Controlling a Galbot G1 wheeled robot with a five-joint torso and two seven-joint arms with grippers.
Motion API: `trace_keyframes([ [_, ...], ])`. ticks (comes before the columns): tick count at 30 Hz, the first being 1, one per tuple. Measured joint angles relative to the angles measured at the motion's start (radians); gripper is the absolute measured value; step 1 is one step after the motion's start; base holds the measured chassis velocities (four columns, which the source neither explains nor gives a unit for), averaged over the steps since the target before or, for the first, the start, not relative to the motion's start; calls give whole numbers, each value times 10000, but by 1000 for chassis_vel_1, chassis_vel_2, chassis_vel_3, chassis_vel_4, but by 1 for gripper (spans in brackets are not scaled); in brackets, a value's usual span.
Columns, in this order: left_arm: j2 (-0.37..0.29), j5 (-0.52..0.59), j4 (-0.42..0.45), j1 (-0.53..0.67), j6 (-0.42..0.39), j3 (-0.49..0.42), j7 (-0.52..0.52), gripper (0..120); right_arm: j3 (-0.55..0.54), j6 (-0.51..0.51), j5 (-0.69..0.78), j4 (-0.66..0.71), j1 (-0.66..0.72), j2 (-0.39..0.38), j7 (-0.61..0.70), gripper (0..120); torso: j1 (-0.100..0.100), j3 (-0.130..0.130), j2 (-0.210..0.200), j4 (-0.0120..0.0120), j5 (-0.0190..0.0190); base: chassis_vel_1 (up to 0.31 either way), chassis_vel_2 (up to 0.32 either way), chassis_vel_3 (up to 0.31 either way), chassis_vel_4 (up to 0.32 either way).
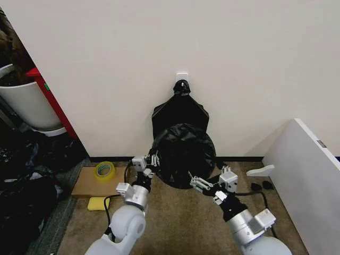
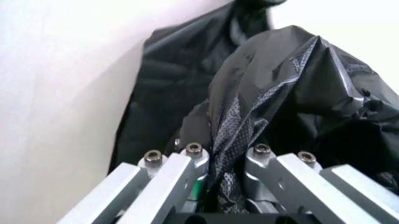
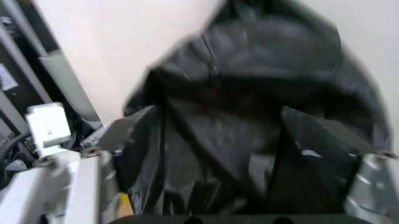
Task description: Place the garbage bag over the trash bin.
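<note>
- Garbage bag (image 1: 183,154): glossy black dome on the floor by the far wall; presumably it hides the trash bin.
- Left tool (image 2: 227,151): pinches a bag fold at the left edge; thin film may tear or slip.
- Right tool (image 1: 212,183): spread wide at the bag's near right edge; a missed grab would leave that side loose.

wall (image 1: 159,48): plain white | floor (image 1: 180,223): brown carpet | white panel (image 1: 305,164): right

The garbage bag (image 1: 183,155) covers the trash bin entirely, so no part of the bin's rim or wall can be made out. In the right wrist view the bag (image 3: 249,121) is blurred, its folds indistinct. Beside the bag, the left pincer (image 2: 227,156) has its base cut off by the picture's edge.
</note>
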State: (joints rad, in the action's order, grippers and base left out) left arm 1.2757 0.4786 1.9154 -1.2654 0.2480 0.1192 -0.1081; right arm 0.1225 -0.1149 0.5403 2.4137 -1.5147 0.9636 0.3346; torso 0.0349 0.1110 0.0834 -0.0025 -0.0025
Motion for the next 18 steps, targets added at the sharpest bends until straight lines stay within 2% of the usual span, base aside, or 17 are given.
trace_keyframes([
  [2, 22, -384, -174, -86, 667, -25, 330, 4, -99, -946, 1108, 93, 483, 46, 701, 64, 0, 0, 0, 3, 0, 0, 0, 0, 0],
  [3, 22, -384, -174, -86, 667, -25, 330, 4, -99, -946, 1108, 93, 483, 46, 701, 64, 0, 0, 0, 3, 0, 0, 0, 0, 0],
  [6, 57, -714, -246, -216, 1054, -57, 579, 4, -263, -1518, 2052, -77, 1159, 130, 1245, 51, 0, 1, 0, 3, -1, 0, 0, 0, 0],
  [8, 67, -752, -247, -249, 1114, -64, 636, 4, -337, -1617, 2150, -230, 1401, 187, 1412, 47, 0, 1, 0, 2, -1, 0, 0, 0, 0],
  [10, 92, -771, -247, -304, 1195, -71, 702, 4, -533, -1860, 2224, -741, 2103, 385, 1887, 37, 0, 1, 0, 3, 0, 0, 0, 0, 0],
  [11, 92, -771, -247, -304, 1195, -71, 702, 4, -533, -1860, 2224, -741, 2103, 385, 1887, 37, 0, 1, 0, 3, 0, 0, 0, 0, 0],
  [13, 103, -771, -247, -331, 1215, -71, 709, 4, -723, -1909, 1988, -1281, 2592, 569, 2184, 30, 0, 1, 0, 4, 0, 0, 0, 0, 0],
  [14, 117, -759, -248, -342, 1215, -71, 709, 4, -857, -1908, 1618, -1667, 2811, 687, 2342, 21, 0, 1, -1, 4, 0, 0, 0, 0, 0],
  [15, 117, -759, -248, -342, 1215, -71, 709, 4, -857, -1908, 1618, -1667, 2811, 687, 2342, 21, 0, 1, -1, 4, 0, 0, 0, 0, 0],
  [18, 139, -657, -179, -379, 1145, -78, 669, 4, -1175, -1719, 252, -2518, 3100, 988, 2538, 7, 0, 1, 0, 1, 0, 0, 0, 0, 0],
])
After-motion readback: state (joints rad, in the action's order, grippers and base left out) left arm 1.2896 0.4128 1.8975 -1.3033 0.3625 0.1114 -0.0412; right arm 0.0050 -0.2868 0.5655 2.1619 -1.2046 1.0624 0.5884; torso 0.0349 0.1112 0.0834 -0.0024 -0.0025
